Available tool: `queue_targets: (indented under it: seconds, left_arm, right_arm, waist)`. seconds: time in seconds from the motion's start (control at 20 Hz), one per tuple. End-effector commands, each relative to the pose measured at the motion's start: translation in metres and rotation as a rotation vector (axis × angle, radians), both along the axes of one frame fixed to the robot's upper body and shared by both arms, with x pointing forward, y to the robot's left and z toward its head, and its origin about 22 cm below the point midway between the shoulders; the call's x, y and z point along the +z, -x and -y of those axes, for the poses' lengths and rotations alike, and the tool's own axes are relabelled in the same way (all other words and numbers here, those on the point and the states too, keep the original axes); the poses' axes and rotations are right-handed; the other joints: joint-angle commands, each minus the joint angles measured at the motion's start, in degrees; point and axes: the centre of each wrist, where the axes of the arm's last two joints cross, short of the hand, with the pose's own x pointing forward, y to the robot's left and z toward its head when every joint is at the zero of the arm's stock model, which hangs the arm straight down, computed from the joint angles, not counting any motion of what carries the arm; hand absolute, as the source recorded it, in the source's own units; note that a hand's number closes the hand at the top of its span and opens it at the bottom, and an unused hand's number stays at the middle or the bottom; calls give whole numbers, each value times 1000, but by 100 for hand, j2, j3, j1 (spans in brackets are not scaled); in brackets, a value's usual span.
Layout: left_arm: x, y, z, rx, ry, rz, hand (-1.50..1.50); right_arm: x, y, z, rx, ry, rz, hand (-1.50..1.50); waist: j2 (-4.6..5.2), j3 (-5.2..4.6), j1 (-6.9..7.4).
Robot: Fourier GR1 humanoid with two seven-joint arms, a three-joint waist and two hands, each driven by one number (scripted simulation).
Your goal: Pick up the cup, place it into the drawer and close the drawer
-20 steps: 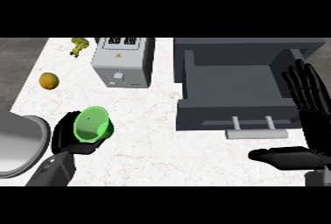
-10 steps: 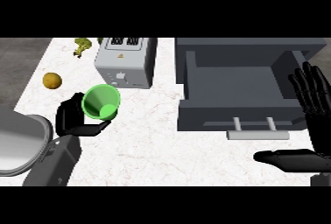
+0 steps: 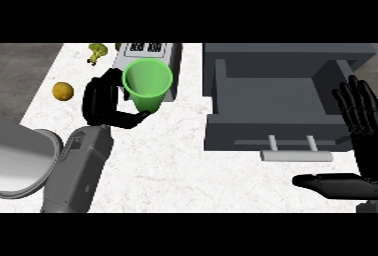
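Cup lifted. A second ago my left hand (image 3: 107, 105) held the green cup (image 3: 148, 82) low over the table (image 3: 192, 175), well left of the drawer (image 3: 269, 95). Now it sits higher in the view and closer to the drawer's left wall, though still left of it, in front of the toaster (image 3: 151, 48)

Grip: fingers and thumb curled round the cup's lower body. Mouth faces up toward me, slightly tilted. The cup shows larger than before, so I judge it clear of the table: pick-up done

Drawer: stands open, bare grey inside, handle (image 3: 295, 155) on the front toward me

Right hand (image 3: 360, 125): at the drawer's right side, fingers straight and up, resting, holding nothing

Meaning: first step finished, transport under way. Still to do: carry the cup over the left wall, lower it in, let go, push the front shut. Watch that the cup's base clears that wall
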Motion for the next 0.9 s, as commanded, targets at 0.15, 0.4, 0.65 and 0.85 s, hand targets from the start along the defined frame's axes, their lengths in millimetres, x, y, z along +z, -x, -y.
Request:
queue_targets:
  seconds: [0.15, 0.4, 0.65, 0.85]
  left_arm:
    - [88, -20, 62, -60, -65, 41, 150]
    - [128, -31, 103, -61, -138, 48, 150]
    - [166, -37, 140, -52, -178, 24, 150]
    - [155, -45, 155, -58, -188, -26, 150]
  right_arm:
    - [9, 1, -4, 5, 9, 4, -150]
    - [18, -3, 14, -6, -8, -6, -150]
    - [1, -15, -5, -10, -13, 14, -150]
    - [14, -14, 8, 7, -19, 19, -150]
  waist:
    - [19, -4, -58]
    - [40, -5, -103]
    - [49, -4, -116]
    - [58, -5, -166]
